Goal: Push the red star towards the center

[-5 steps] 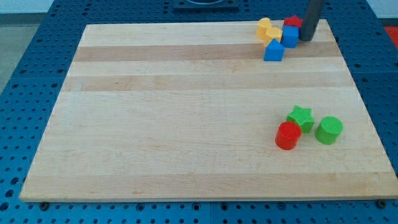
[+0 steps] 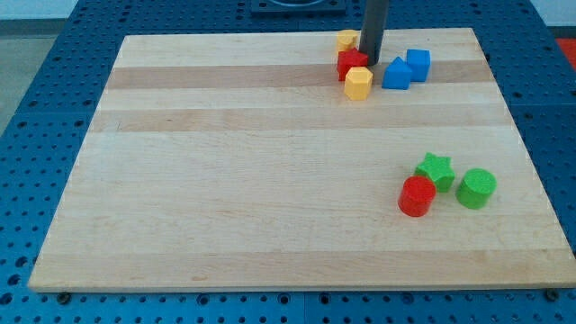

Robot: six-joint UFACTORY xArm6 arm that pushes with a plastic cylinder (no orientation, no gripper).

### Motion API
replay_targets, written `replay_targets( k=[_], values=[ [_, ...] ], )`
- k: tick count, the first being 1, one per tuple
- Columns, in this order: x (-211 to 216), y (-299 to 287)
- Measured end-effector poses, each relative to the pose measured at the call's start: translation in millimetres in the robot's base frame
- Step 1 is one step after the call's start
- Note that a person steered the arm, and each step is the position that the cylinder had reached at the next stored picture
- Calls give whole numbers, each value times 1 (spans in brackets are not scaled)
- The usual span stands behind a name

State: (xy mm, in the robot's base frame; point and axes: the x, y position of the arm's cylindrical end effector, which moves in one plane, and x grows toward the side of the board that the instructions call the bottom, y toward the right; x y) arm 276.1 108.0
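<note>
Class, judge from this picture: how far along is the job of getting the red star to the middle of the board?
Barely begun. The red star sits near the board's top edge, wedged between two yellow blocks. My tip is touching its right side. Left: the long push down to the middle.

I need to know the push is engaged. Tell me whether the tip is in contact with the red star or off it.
In contact, as far as the view shows: my tip sits against the red star's right edge with no gap visible, near the view's top.

A pale wooden board (image 2: 270, 180) with lengthwise grain bands lies on a blue perforated table (image 2: 54, 90) that shows past all four edges.
</note>
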Motion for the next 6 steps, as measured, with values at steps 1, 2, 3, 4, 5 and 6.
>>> replay_targets(
  k=[1, 2, 3, 4, 5, 6],
  values=[
    [18, 0],
    [19, -11],
    [8, -11],
    [9, -39],
    [10, -98],
    [15, -82]
  ],
)
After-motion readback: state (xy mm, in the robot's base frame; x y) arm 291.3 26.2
